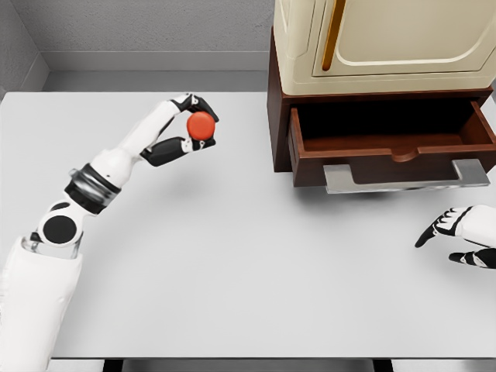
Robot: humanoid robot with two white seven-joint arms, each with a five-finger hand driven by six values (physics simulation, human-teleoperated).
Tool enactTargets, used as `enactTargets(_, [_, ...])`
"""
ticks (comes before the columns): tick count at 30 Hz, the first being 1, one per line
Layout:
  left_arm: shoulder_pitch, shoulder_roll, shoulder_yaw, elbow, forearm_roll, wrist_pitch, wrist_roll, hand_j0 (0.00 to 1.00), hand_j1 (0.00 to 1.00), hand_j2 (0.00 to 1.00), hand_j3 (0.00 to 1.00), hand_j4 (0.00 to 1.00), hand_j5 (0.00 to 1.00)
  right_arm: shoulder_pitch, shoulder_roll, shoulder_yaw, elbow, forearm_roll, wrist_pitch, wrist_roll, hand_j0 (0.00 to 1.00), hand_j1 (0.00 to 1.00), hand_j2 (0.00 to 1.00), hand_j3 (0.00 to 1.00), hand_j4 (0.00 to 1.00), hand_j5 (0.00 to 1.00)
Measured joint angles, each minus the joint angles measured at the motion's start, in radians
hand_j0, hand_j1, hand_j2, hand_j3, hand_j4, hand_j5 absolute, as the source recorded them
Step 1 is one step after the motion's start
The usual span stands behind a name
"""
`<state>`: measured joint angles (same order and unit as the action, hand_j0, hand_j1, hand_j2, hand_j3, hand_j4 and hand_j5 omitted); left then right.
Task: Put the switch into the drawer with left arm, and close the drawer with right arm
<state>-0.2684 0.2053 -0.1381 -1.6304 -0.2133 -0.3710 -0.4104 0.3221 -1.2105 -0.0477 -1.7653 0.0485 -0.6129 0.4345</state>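
White table (232, 271): left hand (190, 128) grips red switch (201, 125) (shape half-hidden), drawer (391, 143) open.

We see a white table (256, 271) filling most of the view — its far edge meets a grey wall (155, 27), and a second grey wall (15, 54) closes in at the far left corner. At the table's far right stands a dark brown cabinet (277, 116). On top of it sits a cream box (387, 39) with a raised panel on its front and a slim amber strip (335, 35) running down its left side — its top runs out of view. Below the near edge, two dark legs (113, 365) show.
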Motion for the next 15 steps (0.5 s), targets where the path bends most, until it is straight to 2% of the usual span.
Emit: enactTargets(15, [-0.006, -0.088, -0.037, -0.139, -0.206, 0.0, 0.0, 0.28, 0.28, 0.28, 0.28, 0.28, 0.28, 0.0, 0.0, 0.0, 0.0, 0.0, 0.0, 0.0, 0.67, 0.67, 0.67, 0.67, 0.67, 0.67])
